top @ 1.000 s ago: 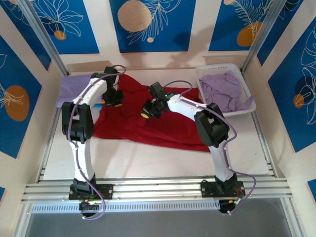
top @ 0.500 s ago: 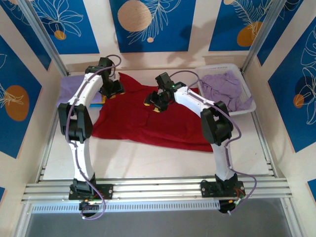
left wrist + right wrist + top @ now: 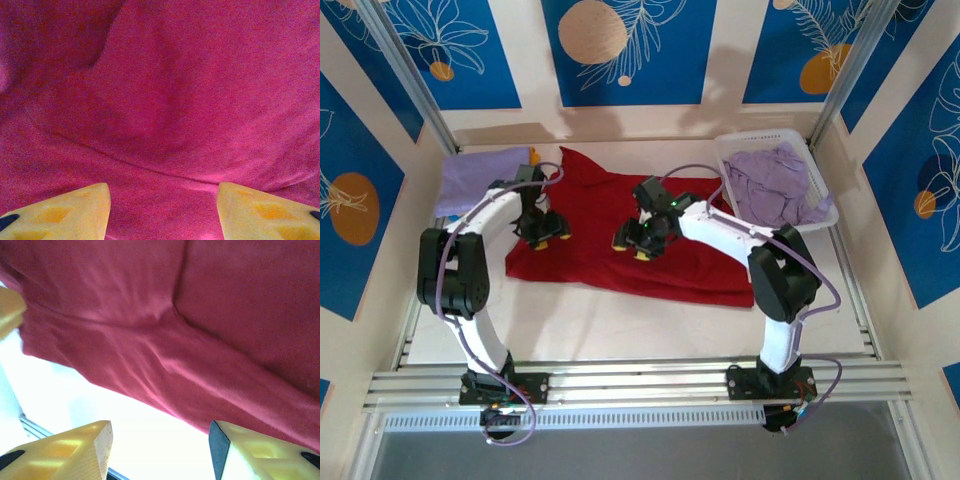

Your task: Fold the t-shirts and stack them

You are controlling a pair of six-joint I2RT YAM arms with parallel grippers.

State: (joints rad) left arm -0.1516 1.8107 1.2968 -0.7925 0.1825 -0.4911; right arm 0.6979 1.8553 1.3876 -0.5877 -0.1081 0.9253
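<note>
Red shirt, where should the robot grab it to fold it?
The red shirt lies spread flat on the table, so probably pinch its near edge at the two corners, coming down from above. That edge, lying free on bare table, gives the jaws something thin to close on.

arms reach forward, elbows high; left gripper [image 3: 161,200], right gripper [image 3: 160,436] jaws apart, probably angled down.
</note>
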